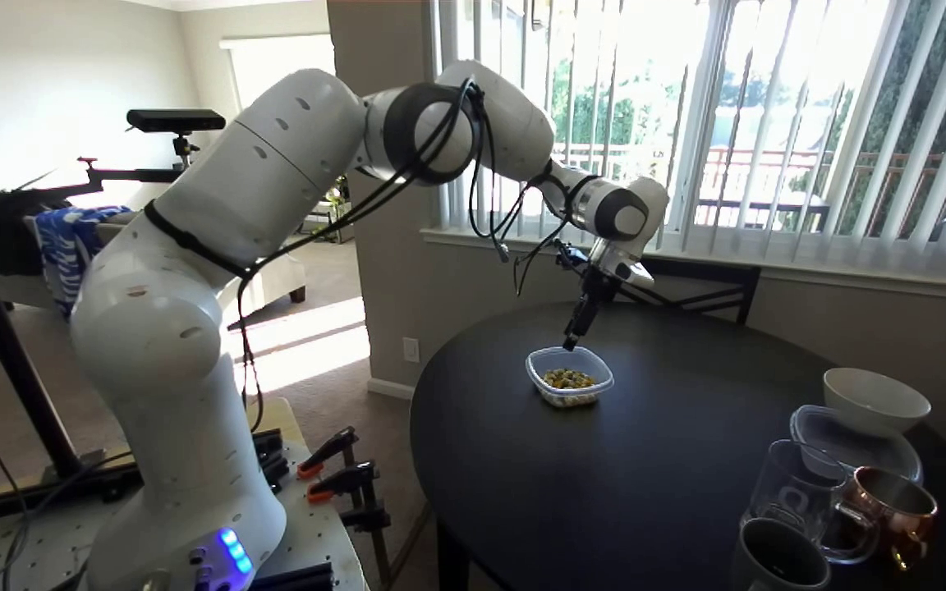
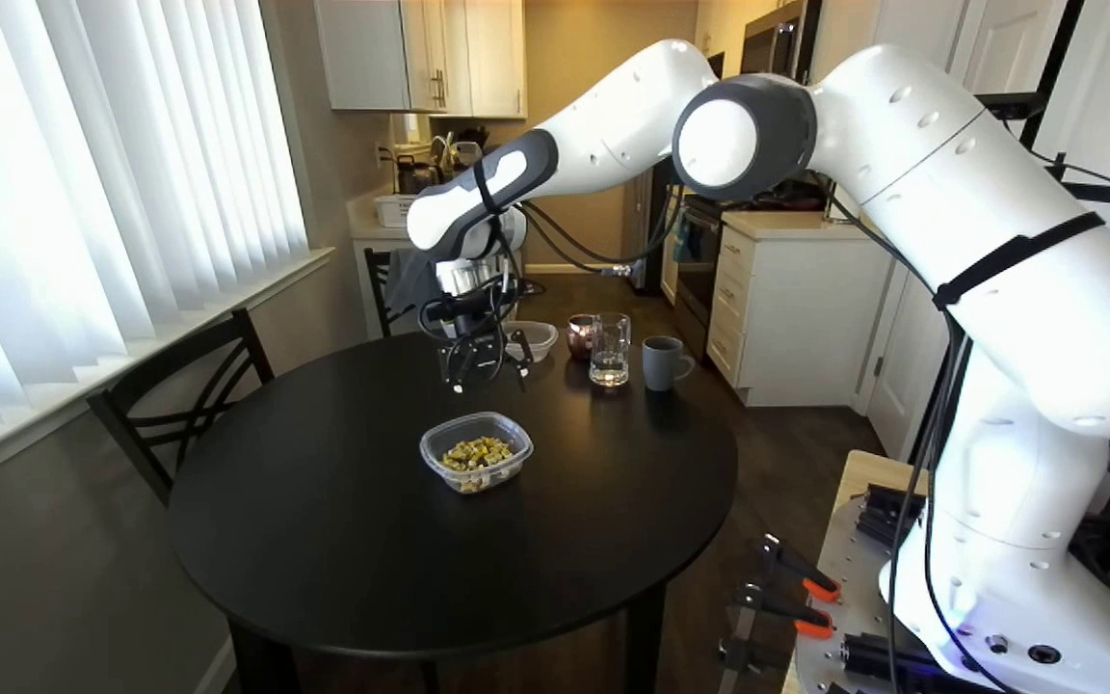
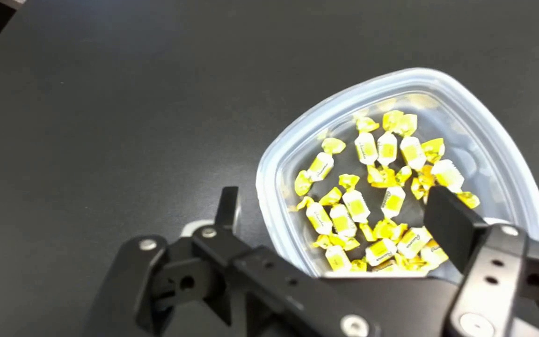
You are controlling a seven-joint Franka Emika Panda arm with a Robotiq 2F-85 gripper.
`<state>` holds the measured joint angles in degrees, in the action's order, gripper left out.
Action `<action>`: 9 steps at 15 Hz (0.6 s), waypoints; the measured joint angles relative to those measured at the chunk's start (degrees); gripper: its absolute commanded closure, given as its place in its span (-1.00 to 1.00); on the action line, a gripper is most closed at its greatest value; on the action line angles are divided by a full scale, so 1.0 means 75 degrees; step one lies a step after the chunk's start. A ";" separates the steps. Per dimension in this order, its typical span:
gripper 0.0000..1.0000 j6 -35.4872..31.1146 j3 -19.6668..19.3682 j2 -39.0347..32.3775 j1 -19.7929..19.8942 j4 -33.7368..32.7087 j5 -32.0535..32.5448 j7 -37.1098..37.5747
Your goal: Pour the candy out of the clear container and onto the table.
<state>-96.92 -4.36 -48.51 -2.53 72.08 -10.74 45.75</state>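
Note:
The clear container [image 1: 533, 373] stands upright on the dark round table [image 1: 645, 468]; it also shows in an exterior view [image 2: 432, 457] and the wrist view [image 3: 269, 192]. Yellow-wrapped candy [image 3: 356, 206] lies inside it, seen too in both exterior views [image 1: 569, 378] [image 2: 476, 453]. My gripper [image 3: 342, 215] is open and empty. It hovers above the container's far rim in an exterior view [image 1: 571, 343], with a gap to the container in an exterior view [image 2: 490, 380]. In the wrist view one finger is over the candy and one is outside the rim. The gripper body hides the near rim there.
At one side of the table stand a white bowl [image 1: 875, 398], another clear tub [image 1: 810, 423], a glass mug [image 2: 610, 349], a copper mug [image 2: 580, 335] and a grey mug [image 2: 659, 362]. A dark chair [image 2: 208, 405] stands at the table's window side.

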 measured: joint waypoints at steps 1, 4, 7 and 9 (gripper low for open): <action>-1.00 0.0296 -0.0037 -0.0189 -0.0006 -0.0300 0.0148 0.0062; -1.00 0.1221 -0.0077 -0.0761 -0.0097 -0.1182 0.0713 0.0078; -1.00 0.1879 -0.0082 -0.1325 -0.0225 -0.1968 0.1138 0.0038; -1.00 0.2145 -0.0095 -0.1693 -0.0261 -0.2410 0.1304 -0.0011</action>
<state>-80.83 -5.07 -61.21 -4.49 54.00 -0.96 45.67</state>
